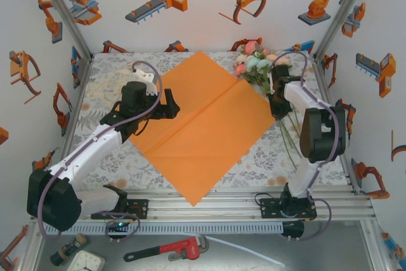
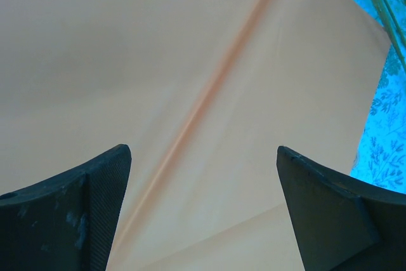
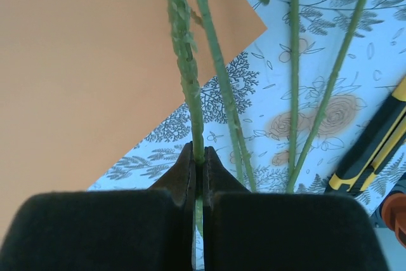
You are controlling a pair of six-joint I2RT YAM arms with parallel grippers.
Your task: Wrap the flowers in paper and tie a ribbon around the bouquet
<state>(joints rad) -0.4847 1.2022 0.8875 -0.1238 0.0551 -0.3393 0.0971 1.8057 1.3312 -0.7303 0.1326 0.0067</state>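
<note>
Right hand [image 3: 198,158] pinching one flower stem [image 3: 184,74], orange paper [image 3: 82,74] left

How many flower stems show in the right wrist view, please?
4 stems: one pinched in the right claw, one beside it, two apart over the cloth; more may be hidden.

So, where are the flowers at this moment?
In the top view the flowers are at the far right of the table, beside the right corner of the orange paper; the right pincer is shut on one stem.
</note>
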